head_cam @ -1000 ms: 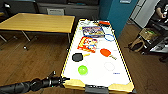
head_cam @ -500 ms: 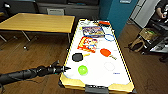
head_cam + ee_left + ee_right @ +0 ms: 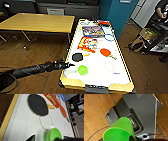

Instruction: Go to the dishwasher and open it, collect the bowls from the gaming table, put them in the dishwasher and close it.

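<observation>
The green bowl (image 3: pixel 82 70) sits on the gaming table (image 3: pixel 120 82) near its front end, at four o'clock from my left gripper (image 3: pixel 71 65), whose jaws are spread, still short of it. My right gripper pinches another green bowl (image 3: pixel 119 130).

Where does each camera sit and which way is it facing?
Head: high up, facing forward and down at the gaming table; left arm and tool show.
Left wrist: on the left arm, facing the tabletop; open tool tips at the edge.
Right wrist: on the right arm, facing the wood floor; a second bowl close.
Shared: head and left wrist show the green bowl and black paddle.
</observation>
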Motion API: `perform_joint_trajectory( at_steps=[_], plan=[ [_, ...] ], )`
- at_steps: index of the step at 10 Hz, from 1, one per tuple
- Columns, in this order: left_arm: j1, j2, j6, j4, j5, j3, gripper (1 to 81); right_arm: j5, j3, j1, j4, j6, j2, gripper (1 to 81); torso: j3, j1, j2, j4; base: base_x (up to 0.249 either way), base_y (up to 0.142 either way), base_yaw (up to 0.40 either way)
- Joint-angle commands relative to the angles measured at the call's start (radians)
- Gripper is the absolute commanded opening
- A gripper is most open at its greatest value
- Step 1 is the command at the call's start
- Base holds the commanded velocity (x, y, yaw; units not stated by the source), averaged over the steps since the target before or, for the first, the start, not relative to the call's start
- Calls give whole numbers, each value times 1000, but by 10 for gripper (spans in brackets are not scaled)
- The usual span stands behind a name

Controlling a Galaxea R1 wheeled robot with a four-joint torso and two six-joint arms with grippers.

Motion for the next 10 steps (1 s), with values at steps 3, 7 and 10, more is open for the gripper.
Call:
perform_joint_trajectory(
  at_steps=[3, 7, 10],
  plan=[
    [-110, 103, -4, 41, 52, -43, 811, -60, 5, 13, -22, -3, -22, 10, 0, 0, 0, 0, 0, 0, 0],
    [-69, 179, -4, 70, 56, -87, 811, -60, 4, 14, -22, -6, -22, 10, 0, 0, 0, 0, 0, 0, 0],
    [-52, 202, -5, 75, 72, -92, 811, -60, 5, 17, -22, -6, -17, 10, 0, 0, 0, 0, 0, 0, 0]
  ],
)
